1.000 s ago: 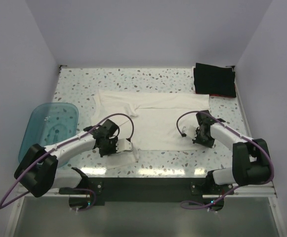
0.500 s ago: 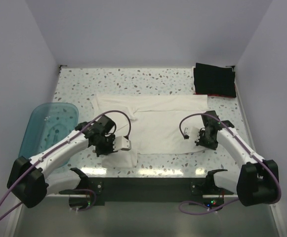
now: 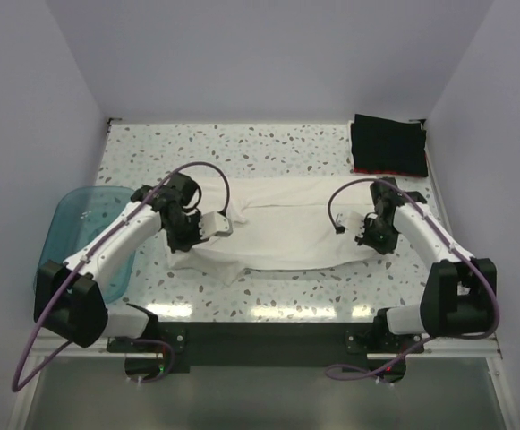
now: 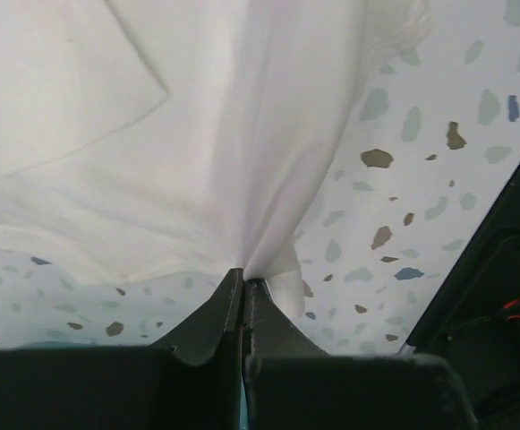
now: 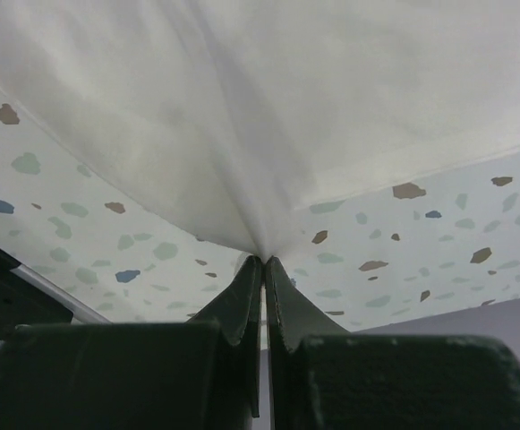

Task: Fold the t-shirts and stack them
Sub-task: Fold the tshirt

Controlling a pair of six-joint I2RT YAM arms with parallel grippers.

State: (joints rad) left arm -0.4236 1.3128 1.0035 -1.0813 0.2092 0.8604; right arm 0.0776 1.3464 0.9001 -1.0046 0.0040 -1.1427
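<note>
Shirts: 1 white shirt mid-tabletop; black pile in far right corner, count unclear; 1 red shirt edge under it | tub: 1, left edge | left end effector, right end effector: both pinched shut on the white shirt | change: near hem lifted and carried toward far edge.

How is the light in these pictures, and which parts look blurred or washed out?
Top external view: even light, glare patches along the near edge of the table, white t-shirt almost washed out. Left wrist view: the left gripper is dark and soft, table specks sharp. Right wrist view: the right gripper is dark too, cloth folds faint.
</note>
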